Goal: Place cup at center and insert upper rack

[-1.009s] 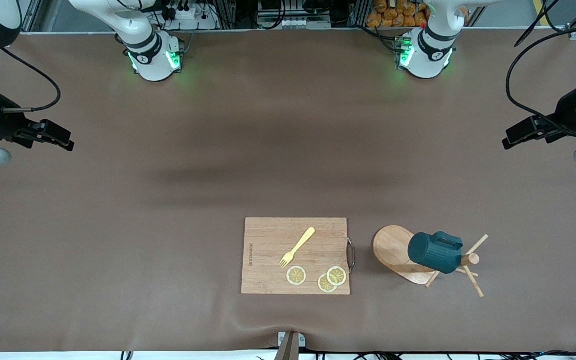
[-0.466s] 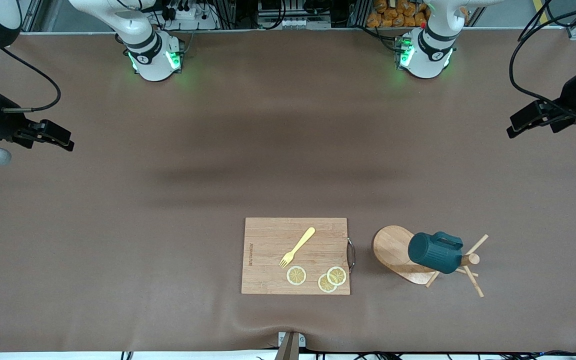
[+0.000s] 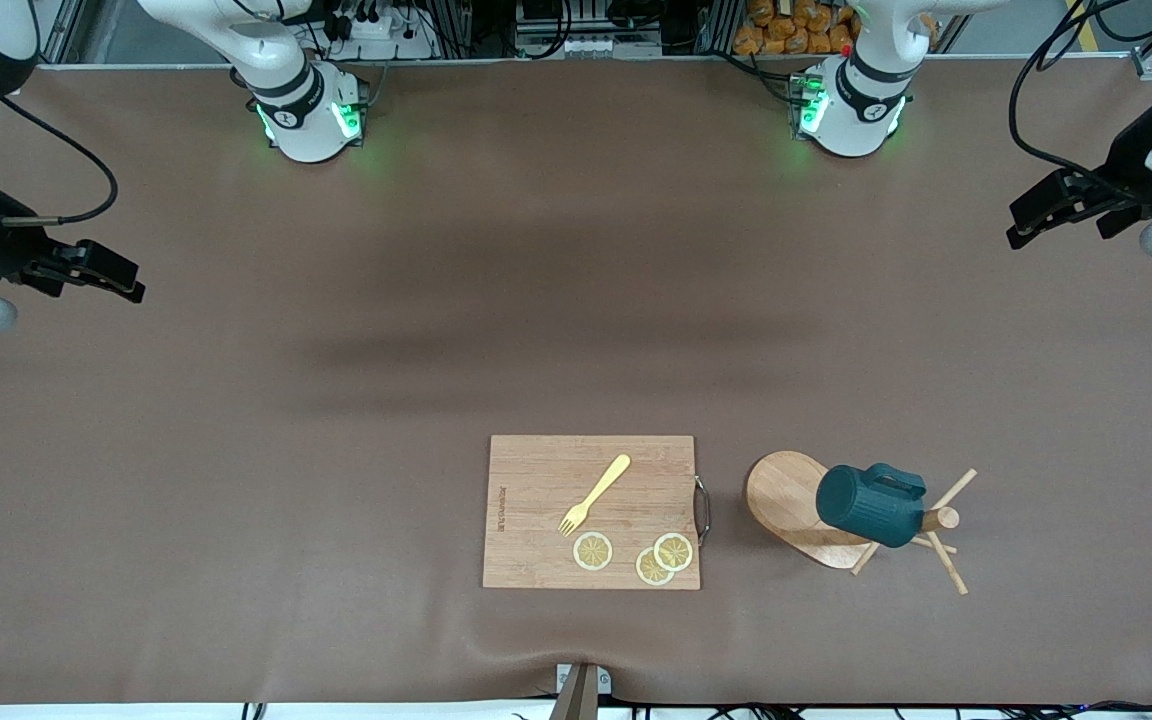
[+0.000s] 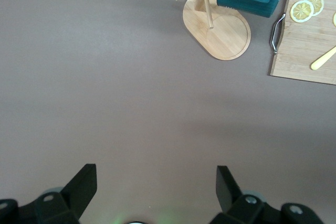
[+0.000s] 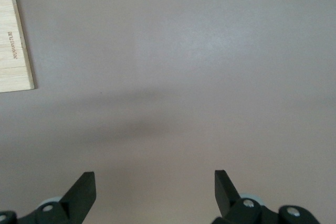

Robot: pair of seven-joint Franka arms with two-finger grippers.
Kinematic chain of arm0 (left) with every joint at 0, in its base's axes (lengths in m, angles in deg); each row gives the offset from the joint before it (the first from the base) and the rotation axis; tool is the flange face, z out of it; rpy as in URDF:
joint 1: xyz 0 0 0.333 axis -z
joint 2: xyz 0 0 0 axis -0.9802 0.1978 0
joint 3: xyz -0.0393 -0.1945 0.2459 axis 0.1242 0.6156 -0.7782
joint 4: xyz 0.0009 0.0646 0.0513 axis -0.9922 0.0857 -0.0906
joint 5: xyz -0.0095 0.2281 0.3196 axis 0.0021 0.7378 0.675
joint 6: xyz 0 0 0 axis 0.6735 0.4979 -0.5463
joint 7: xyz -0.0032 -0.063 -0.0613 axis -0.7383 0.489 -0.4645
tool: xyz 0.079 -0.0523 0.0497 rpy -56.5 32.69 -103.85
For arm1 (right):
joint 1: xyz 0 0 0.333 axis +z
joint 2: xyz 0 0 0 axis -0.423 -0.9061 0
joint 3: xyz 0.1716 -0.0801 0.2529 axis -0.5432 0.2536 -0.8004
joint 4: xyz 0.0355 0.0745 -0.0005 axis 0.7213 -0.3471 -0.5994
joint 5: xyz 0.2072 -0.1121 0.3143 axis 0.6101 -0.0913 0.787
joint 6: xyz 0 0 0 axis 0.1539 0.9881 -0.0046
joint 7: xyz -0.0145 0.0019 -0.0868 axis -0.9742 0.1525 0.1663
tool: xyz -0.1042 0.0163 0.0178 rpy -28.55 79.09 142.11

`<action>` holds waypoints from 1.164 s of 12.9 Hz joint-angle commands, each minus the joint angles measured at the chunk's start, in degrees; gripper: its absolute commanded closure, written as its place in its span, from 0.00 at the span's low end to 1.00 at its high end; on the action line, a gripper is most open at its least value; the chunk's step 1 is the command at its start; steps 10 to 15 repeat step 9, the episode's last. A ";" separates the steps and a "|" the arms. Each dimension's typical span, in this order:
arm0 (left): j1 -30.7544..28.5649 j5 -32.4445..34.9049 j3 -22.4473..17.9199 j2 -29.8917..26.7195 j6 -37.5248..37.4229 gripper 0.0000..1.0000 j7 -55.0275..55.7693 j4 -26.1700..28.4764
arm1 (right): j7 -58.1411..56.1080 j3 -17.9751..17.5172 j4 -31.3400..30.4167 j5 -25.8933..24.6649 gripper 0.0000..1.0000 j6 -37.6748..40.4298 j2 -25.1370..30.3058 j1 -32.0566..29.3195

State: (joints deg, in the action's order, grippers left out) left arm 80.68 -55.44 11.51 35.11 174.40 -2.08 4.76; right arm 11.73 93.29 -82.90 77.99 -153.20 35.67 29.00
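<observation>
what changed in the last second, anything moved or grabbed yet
Only the left gripper moved: empty and open, it drifted toward the robots' bases at its end of the table. The right gripper waits open. The dark teal cup still hangs on the light wooden mug tree; nothing was grasped.

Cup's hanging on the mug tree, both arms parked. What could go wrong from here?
1. The cup hangs on a peg of the upper rack; lifting it off at an angle could tip the rack.
2. The cutting board with fork and lemon slices lies close beside the rack, so the open left gripper may bump it. The open right gripper waits.
</observation>
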 commanded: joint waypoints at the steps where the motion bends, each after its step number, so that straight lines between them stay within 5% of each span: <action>1: 0.54 1.49 -0.14 -1.39 1.05 0.00 -0.03 1.32 | -1.97 -0.23 -1.22 -0.01 0.00 -0.57 0.98 -0.99; 15: 0.45 2.72 -0.14 0.28 0.17 0.00 -0.30 -1.58 | -2.24 -0.23 -1.58 0.69 0.00 -0.66 0.98 -1.43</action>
